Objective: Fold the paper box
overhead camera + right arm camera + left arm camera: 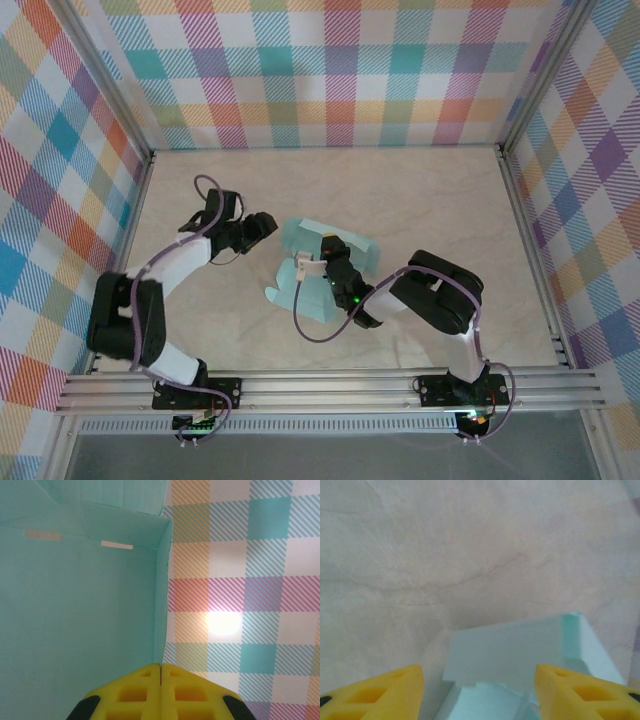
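Mint paper box, half-folded, its wall between closed right fingers.

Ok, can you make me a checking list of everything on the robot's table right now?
Surface: pale marbled table.
Job's things: paper box, light blue, partly folded, walls raised, mid-table.
Clutter: nothing seen.
Grippers: left gripper open, box edge just ahead of it; right gripper shut, tips at an upright box wall, a pinch cannot be confirmed.
Cables: purple cables looped along both arms.
Surroundings: plaid walls on three sides; metal rail at the near edge.
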`<act>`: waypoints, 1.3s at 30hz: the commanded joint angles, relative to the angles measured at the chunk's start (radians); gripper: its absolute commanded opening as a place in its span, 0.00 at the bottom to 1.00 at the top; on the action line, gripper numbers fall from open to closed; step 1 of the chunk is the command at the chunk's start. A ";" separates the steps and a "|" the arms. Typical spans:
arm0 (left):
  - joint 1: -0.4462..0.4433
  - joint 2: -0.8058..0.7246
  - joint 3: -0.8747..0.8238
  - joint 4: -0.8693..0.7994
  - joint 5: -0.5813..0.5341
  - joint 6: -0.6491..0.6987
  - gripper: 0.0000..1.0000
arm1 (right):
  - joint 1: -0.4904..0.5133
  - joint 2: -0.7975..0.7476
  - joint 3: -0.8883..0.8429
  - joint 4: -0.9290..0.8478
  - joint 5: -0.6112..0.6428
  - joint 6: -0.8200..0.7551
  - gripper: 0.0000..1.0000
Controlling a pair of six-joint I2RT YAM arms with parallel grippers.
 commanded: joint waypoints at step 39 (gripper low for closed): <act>-0.063 0.232 -0.247 0.293 0.187 -0.374 0.18 | -0.035 -0.210 -0.079 -0.152 -0.043 0.226 0.00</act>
